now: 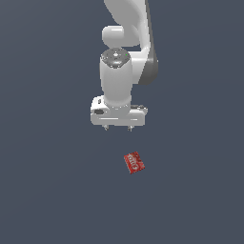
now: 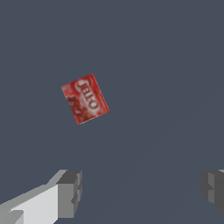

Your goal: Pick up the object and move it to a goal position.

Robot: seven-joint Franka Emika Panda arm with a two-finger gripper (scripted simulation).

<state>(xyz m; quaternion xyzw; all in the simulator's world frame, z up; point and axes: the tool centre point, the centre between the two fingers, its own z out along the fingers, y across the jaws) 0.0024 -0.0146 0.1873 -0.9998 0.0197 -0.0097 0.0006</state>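
Note:
The object, a small flat red box (image 1: 134, 162) with white lettering, lies flat on the dark grey surface. It also shows in the wrist view (image 2: 85, 99), turned at an angle. My white gripper (image 1: 118, 127) hangs above the surface, apart from the box; in the exterior view the box lies below it and slightly to the right. The gripper is open and empty: in the wrist view its two fingertips (image 2: 70, 193) stand far apart, with nothing between them. The box is much narrower than the gap.
The dark grey surface (image 1: 47, 181) stretches flat all around with no other objects in view. The white arm (image 1: 128, 43) rises behind the gripper toward the top of the exterior view.

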